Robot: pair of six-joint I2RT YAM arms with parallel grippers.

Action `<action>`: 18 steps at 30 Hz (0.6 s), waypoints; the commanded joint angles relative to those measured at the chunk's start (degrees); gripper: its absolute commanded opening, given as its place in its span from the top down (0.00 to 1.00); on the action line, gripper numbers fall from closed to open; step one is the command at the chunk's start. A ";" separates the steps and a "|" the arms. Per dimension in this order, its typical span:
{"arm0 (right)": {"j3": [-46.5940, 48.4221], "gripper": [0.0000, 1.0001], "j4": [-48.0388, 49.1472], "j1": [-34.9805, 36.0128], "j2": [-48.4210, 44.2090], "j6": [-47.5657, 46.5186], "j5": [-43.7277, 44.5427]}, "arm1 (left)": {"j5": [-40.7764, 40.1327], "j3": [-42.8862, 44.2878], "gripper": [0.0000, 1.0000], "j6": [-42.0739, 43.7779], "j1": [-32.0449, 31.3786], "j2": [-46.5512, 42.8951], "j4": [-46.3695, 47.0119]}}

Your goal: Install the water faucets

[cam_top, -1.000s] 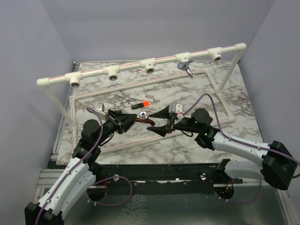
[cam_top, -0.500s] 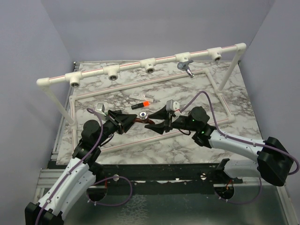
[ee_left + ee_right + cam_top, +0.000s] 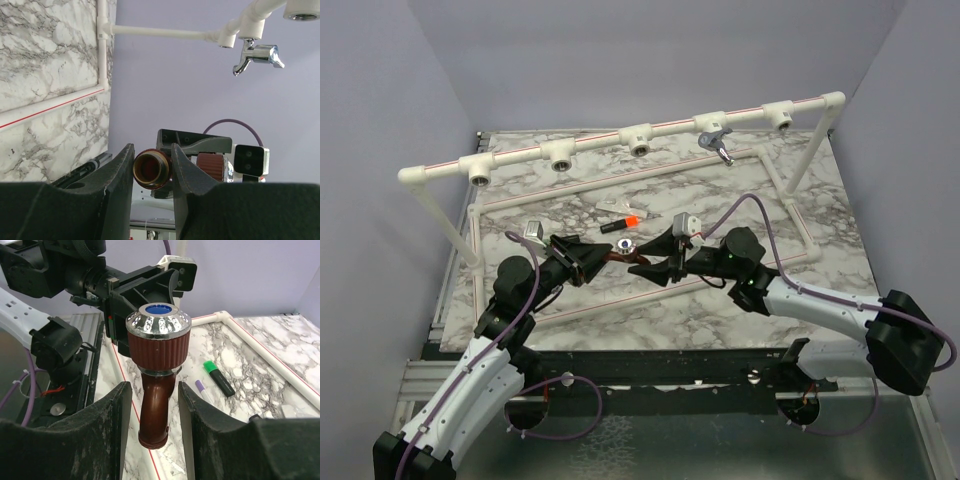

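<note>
Gripping the copper faucet [image 3: 147, 169] by its threaded end, the left claw [image 3: 151, 150] is clamped on it, with the open thread facing straight back toward that wrist. From above, the faucet hangs over the middle of the marble surface [image 3: 720, 295] between the two claws, its long axis running roughly left to right from one to the other. From the right wrist, its ribbed knob with the silver rim and blue cap sits on the far end of the body, and the curved spout comes down from it toward the right claw [image 3: 154, 387]. That claw stands narrow around the spout, one finger [image 3: 100, 440] on each side and a thin gap showing between each finger and the metal, so it holds nothing. The chrome faucet [image 3: 720, 145] is well apart from all this, seated in a fitting on the raised pipe rail [image 3: 600, 141] at the far side, spout pointing down.
</note>
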 commanded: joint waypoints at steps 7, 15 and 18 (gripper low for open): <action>1.25 0.68 -0.28 0.02 0.69 0.36 -0.89 | -1.08 -0.48 1.00 -1.85 0.24 -0.53 1.42; 0.16 0.99 -0.45 0.04 -0.08 -1.22 0.40 | -1.15 -0.56 1.00 -1.69 0.24 -0.58 2.47; -0.34 0.99 -0.11 0.00 -0.81 -1.26 1.43 | -1.16 -0.41 1.00 -1.20 0.24 -0.55 3.52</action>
